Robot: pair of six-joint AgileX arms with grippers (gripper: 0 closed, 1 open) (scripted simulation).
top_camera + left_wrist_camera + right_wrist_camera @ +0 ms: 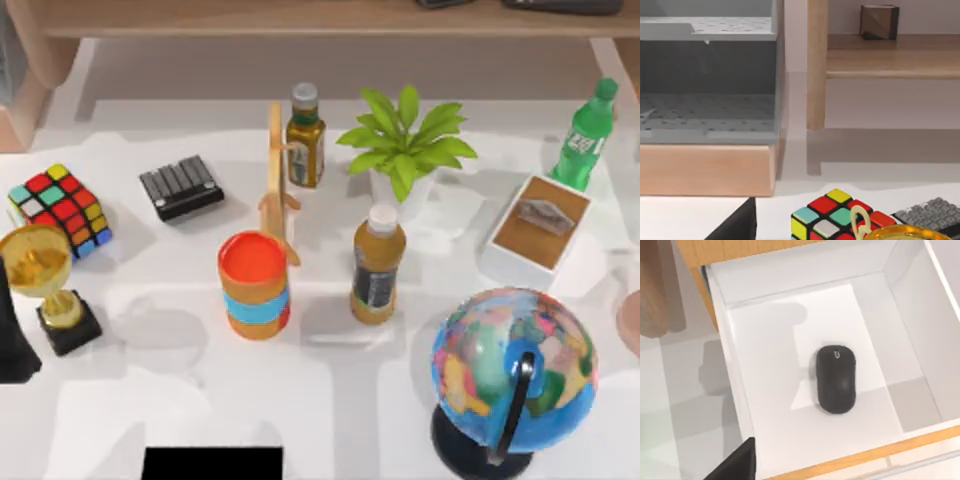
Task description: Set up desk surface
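Observation:
The white desk surface (330, 410) spreads across the top view and carries many objects. My left arm (12, 340) shows as a dark shape at the desk's left edge, beside a gold trophy (45, 285) and a Rubik's cube (60, 208). A dark part of the left gripper (737, 225) hovers near the cube (835, 217) in the left wrist view. In the right wrist view, a dark part of my right gripper (737, 462) hangs over an open white drawer (765, 340) that holds a black mouse (836, 379).
On the desk stand a black keypad (181, 187), a wooden stand (277, 180), an orange cup (255, 285), two brown bottles (305, 135) (378, 265), a plant (405, 150), a green bottle (583, 135), a white box (537, 228) and a globe (513, 375). A wooden shelf (300, 18) runs along the back.

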